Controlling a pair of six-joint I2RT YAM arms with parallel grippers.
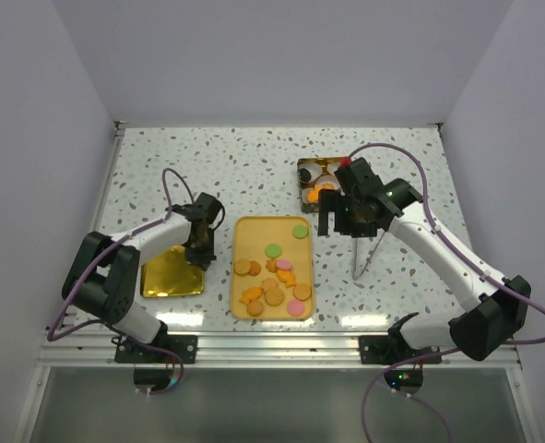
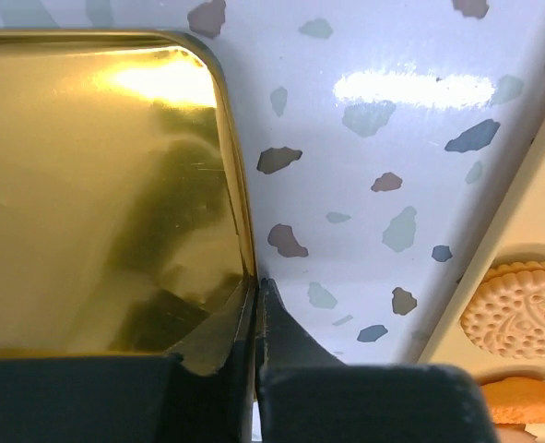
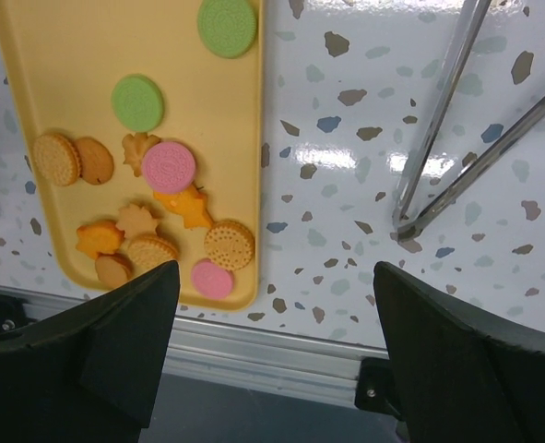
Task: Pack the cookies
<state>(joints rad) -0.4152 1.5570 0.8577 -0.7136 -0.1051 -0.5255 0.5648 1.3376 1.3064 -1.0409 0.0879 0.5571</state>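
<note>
Several cookies in orange, tan, pink and green lie on a yellow tray in the middle. More cookies sit in a small open tin behind it. My left gripper is shut on the right rim of a gold lid; in the left wrist view the fingertips pinch the lid's edge. My right gripper is open and empty, raised between the tin and the tray. In the right wrist view it hangs right of the cookies on the tray.
Metal tongs lie on the speckled table right of the tray, also in the right wrist view. The table's front aluminium rail runs along the near edge. A tan cookie shows at the tray's left edge.
</note>
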